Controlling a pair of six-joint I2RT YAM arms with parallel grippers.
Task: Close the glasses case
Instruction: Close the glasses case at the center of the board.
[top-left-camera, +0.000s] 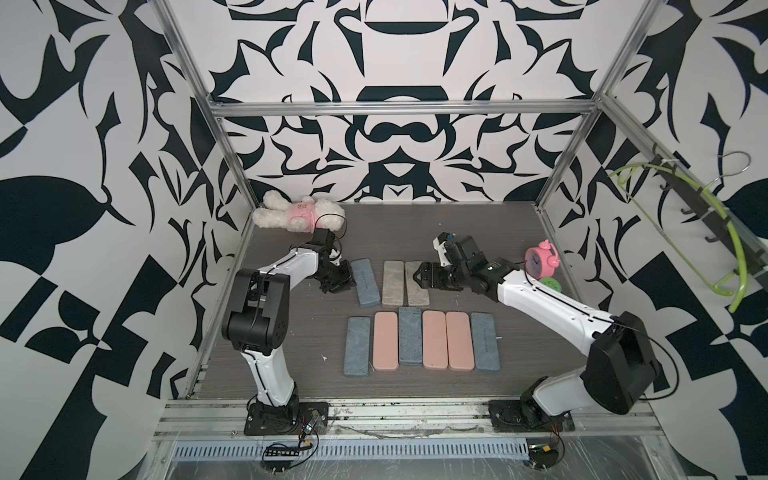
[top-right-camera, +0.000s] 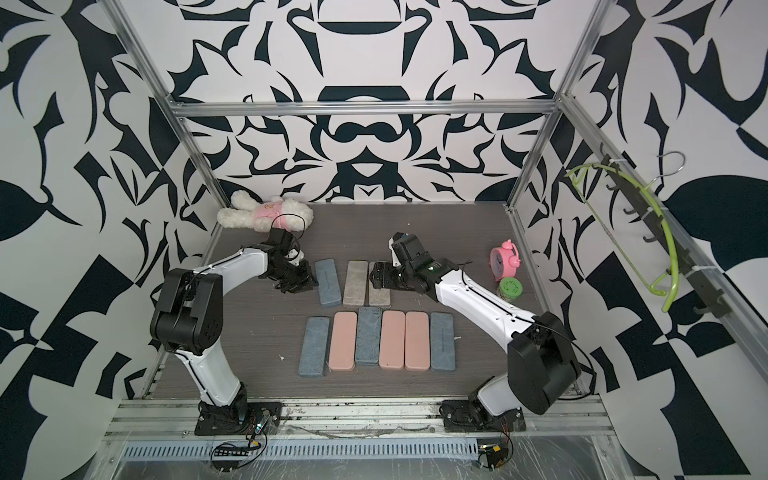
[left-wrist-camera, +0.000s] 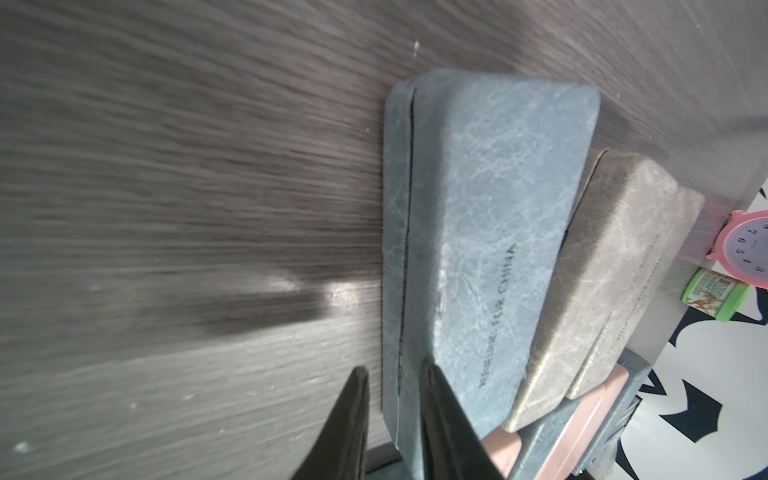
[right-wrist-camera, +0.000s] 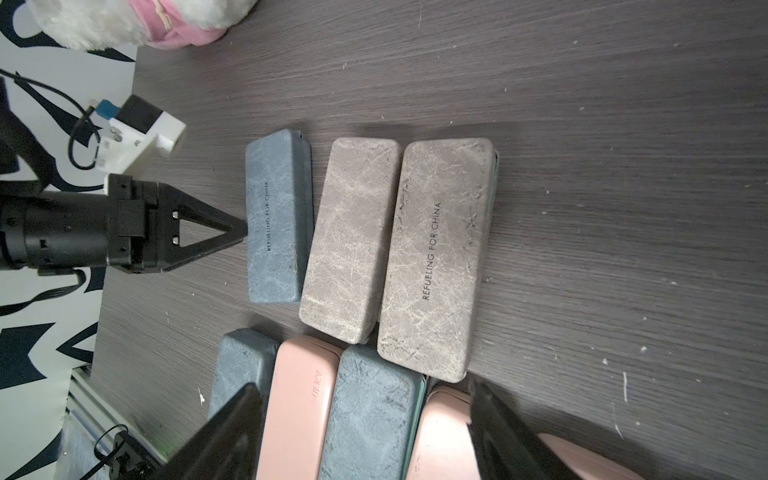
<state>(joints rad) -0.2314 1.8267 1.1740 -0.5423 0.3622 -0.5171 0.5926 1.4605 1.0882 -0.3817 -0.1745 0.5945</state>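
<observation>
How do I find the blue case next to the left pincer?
Start at the dark table and find the back row of three cases. The blue case lies at the end by the left pincer. It alone there is blue; its neighbours are grey-brown.

A dark wood-grain surface (top-left-camera: 282, 374) carries two rows of glasses cases lying flat. The far row holds a blue case (top-left-camera: 365, 282) and two grey cases (top-left-camera: 392, 283). The near row (top-left-camera: 434, 340) holds six cases, blue and pink, side by side. A plush toy (top-left-camera: 299, 216) lies in the far left corner. A pink alarm clock (top-left-camera: 540, 262) and a green-lidded jar (top-left-camera: 550, 285) stand near the right edge.
</observation>
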